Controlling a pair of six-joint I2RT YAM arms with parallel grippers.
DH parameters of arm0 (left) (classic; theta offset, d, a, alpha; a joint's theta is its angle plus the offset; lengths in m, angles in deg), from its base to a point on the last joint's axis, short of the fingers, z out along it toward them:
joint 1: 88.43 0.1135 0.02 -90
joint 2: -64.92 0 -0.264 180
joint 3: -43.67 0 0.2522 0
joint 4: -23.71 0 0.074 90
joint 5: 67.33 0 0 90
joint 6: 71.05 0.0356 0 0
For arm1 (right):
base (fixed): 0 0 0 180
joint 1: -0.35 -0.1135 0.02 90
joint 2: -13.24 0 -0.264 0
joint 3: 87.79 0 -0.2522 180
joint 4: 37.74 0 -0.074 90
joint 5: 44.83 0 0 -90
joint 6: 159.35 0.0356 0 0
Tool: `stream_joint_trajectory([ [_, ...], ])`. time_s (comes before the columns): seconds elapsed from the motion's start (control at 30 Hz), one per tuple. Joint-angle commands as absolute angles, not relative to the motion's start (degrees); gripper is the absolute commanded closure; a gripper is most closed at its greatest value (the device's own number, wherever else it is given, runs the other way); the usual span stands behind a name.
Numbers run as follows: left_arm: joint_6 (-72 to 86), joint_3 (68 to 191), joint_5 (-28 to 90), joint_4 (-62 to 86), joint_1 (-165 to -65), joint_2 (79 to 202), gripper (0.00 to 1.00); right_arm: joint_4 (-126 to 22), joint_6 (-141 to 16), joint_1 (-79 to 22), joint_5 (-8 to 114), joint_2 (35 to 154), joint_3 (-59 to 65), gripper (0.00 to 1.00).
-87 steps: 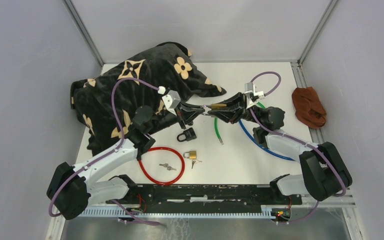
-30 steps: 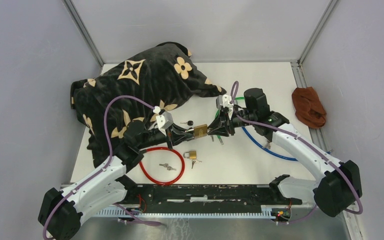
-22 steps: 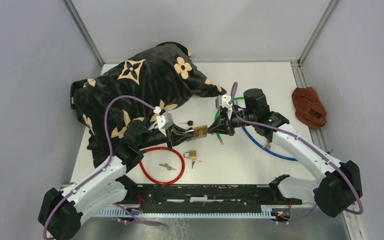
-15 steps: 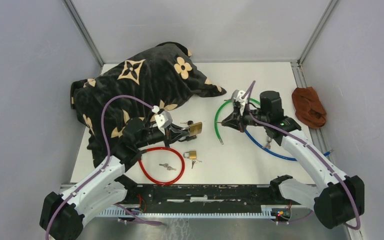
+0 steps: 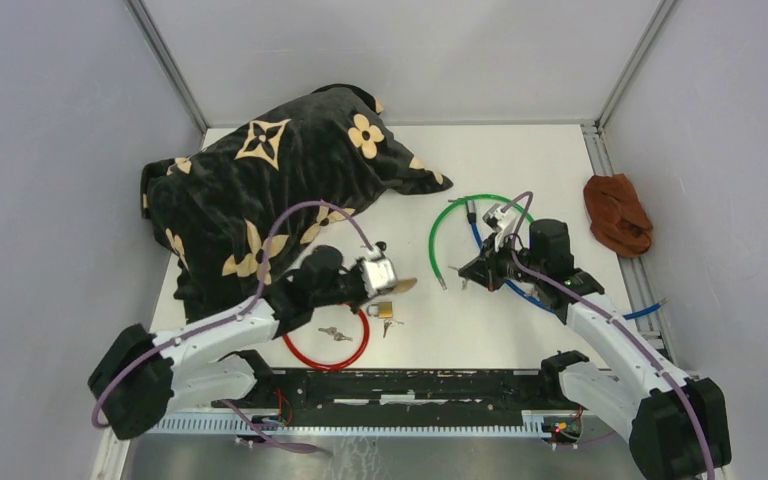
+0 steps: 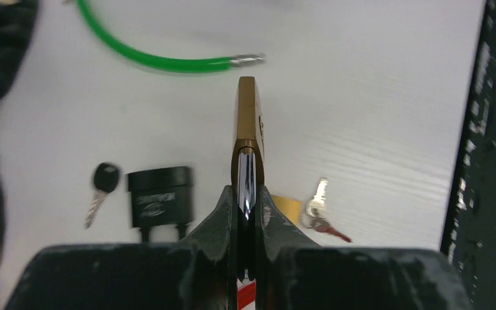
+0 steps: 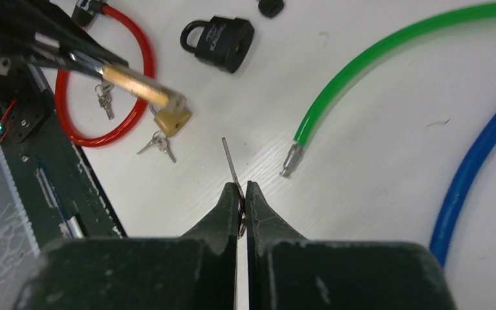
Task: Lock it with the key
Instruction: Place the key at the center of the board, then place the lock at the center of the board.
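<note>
From above, the brass padlock (image 5: 403,285) hangs in the left gripper (image 5: 389,283), left of the green cable (image 5: 431,240). The right gripper (image 5: 470,271) is just right of the cable's end. The thin key (image 7: 228,158) could twist and miss the keyhole, because only its end is pinched.

Left wrist: the fingers are squeezed shut on the padlock's top.

Right wrist: the fingers are squeezed shut on the key, left of the cable's end.

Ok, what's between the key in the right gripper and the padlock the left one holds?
In the top view, only the green cable's metal tip lies between key and padlock.
</note>
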State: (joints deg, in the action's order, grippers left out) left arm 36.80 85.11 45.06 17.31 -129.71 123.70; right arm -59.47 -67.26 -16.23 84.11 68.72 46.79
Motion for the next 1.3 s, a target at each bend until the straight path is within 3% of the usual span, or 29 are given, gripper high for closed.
stream_joint_trajectory([
  [0.0, 51.52, 90.54, 36.04, 18.55, -143.37, 130.78, 0.98, -55.33, -56.41, -18.59, 84.41, 64.19, 54.03, 1.0],
  [0.27, 60.81, 92.82, 32.28, 25.54, -151.81, 144.45, 0.98, -38.34, -40.43, -24.93, 85.83, 60.67, 73.06, 1.0],
  [0.5, 69.72, 95.41, 24.33, 29.86, -157.49, 146.67, 0.98, -38.05, -40.68, -24.86, 86.32, 62.74, 75.03, 1.0],
  [0.7, 80.58, 91.04, 26.86, 28.65, -157.56, 148.51, 0.98, -42.57, -45.07, -24.82, 81.39, 65.95, 73.55, 1.0],
  [0.77, 82.5, 89.38, 27.84, 28.9, -157.56, 149.32, 0.93, -44.9, -46.68, -24.81, 80.39, 66.62, 73.03, 1.0],
  [0.97, 84.55, 89.06, 32.23, 27.44, -158.46, 150.35, 0.76, -51.31, -50.12, -24.81, 76.48, 65.53, 70.47, 0.75],
  [1.07, 84.32, 89.63, 35.5, 24.31, -158.89, 150.18, 0.59, -57.22, -52.13, -24.85, 73.37, 64.45, 67.14, 0.65],
  [1.2, 85.56, 90.29, 41.99, 16.74, -159.02, 148.17, 0.43, -63.9, -54.85, -24.83, 67.0, 61.8, 62.24, 0.59],
  [1.27, 84.92, 90.41, 42.82, 15.22, -159.15, 147.25, 0.23, -66.12, -55.95, -24.81, 64.43, 61.37, 59.88, 0.57],
])
